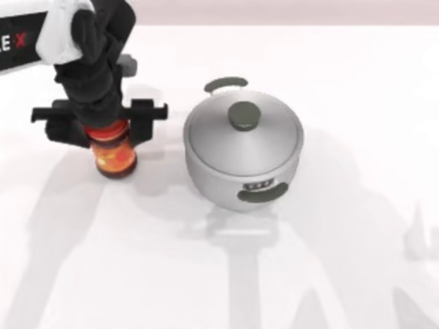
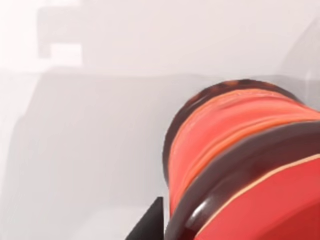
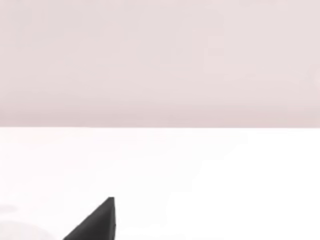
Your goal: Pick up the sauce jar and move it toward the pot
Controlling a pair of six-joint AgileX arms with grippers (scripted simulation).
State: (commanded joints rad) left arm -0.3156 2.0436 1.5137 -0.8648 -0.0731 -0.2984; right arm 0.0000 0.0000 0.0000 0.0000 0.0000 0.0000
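The sauce jar (image 1: 114, 156), with dark sauce, an orange-red label and a red lid, is at the table's left part. My left gripper (image 1: 103, 125) comes down over it from above and is shut on its upper part. In the left wrist view the sauce jar (image 2: 240, 165) fills the lower right of the frame beside one dark fingertip (image 2: 152, 222). The silver pot (image 1: 243, 147), with a domed lid, dark knob and two dark handles, stands to the right of the jar with a gap between them. Of my right gripper only one dark fingertip (image 3: 100, 222) shows, over bare table.
The white table (image 1: 329, 260) stretches around the pot on all sides. Soft shadows of the arms fall across its front part. My right arm is outside the top view.
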